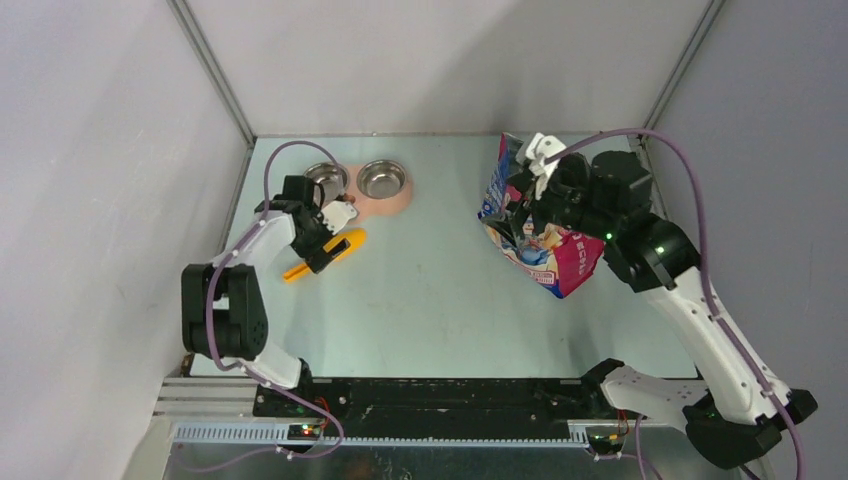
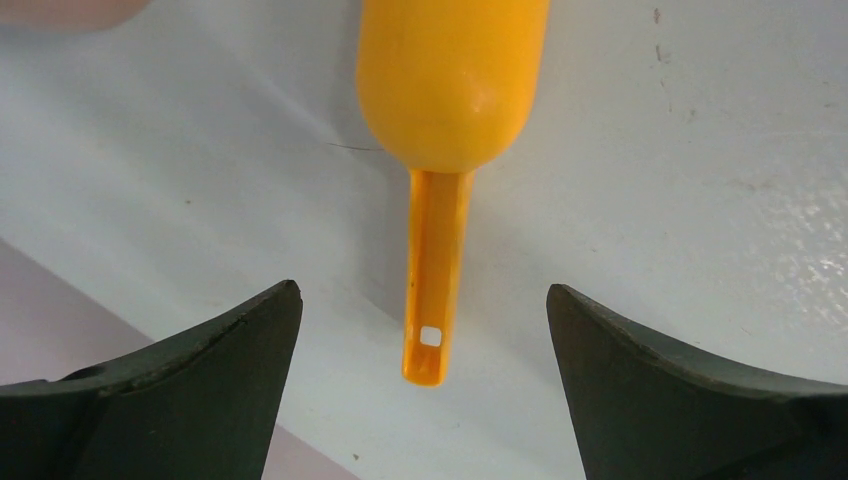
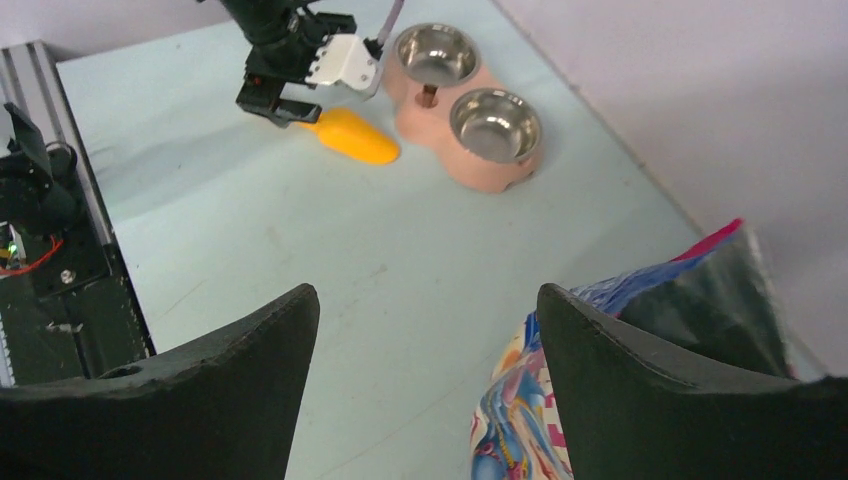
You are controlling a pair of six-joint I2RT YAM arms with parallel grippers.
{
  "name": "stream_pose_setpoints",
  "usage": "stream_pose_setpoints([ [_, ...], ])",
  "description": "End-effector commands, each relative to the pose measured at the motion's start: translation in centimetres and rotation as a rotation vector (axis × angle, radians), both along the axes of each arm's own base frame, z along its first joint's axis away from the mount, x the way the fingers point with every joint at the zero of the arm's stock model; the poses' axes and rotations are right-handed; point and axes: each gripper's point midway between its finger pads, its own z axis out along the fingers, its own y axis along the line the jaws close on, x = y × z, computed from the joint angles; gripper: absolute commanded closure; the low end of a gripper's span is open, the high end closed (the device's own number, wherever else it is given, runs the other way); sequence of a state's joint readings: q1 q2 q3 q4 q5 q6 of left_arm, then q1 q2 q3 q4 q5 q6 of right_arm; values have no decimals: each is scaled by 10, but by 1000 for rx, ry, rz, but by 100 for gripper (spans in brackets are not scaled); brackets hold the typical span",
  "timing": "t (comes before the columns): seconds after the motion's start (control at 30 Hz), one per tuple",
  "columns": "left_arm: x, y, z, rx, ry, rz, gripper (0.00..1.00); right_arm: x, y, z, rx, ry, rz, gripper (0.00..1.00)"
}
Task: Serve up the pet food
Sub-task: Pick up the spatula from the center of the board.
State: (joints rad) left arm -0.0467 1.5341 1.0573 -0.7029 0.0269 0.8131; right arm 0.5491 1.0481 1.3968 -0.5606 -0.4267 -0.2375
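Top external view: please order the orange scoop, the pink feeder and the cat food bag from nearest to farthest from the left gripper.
1. Orange scoop, directly under the left gripper.
2. Pink feeder, just behind it.
3. Cat food bag, far across on the right.

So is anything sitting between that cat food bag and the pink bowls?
Nothing visible. The table between the cat food bag and the pink feeder is bare; the orange scoop lies in front of the feeder, off that path.

Pet food bag (image 1: 550,250) stood tilted on the table's (image 1: 440,300) right, right gripper (image 1: 520,195) held close over it, orange scoop (image 1: 350,242) laid under left gripper (image 1: 322,255), pink double bowl (image 1: 385,203) set behind.
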Motion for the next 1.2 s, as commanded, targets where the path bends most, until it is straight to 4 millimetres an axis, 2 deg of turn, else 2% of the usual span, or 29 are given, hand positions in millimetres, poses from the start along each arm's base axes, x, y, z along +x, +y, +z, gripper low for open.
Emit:
stream_pose_setpoints([
  [0.0, 17, 4, -10, -6, 6, 7, 0, 1, 13, -2, 12, -21, 48, 17],
  [0.2, 23, 3, -28, -24, 122, 0, 5, 2, 15, -13, -3, -14, 47, 17],
  [0.37, 24, 2, -36, -43, 192, 2, 17, 1, 15, -13, -3, -19, 46, 17],
  [0.47, 21, 1, -43, -48, 218, -2, 22, 2, 14, -12, -2, -25, 41, 17],
  [0.7, 8, 1, -52, -46, 259, -16, 28, 2, 13, -9, 1, -38, 31, 16],
  [0.77, 5, 2, -55, -39, 268, -18, 38, 3, 11, -8, 3, -42, 22, 16],
  [0.87, 0, 3, -57, -36, 283, -23, 60, 3, 10, -6, 5, -49, 16, 16],
  [0.97, -3, 0, -57, -50, 292, -28, 70, 3, 9, -4, 6, -56, 11, 16],
  [1.07, -6, -3, -54, -67, 302, -23, 86, 3, 8, -4, 3, -64, 9, 15],
  [1.1, -8, -4, -50, -74, 308, -24, 93, 3, 8, -4, 0, -66, 9, 15],
  [1.17, -12, -9, -40, -102, 312, -26, 99, 3, 8, -4, -2, -70, 10, 15],
])
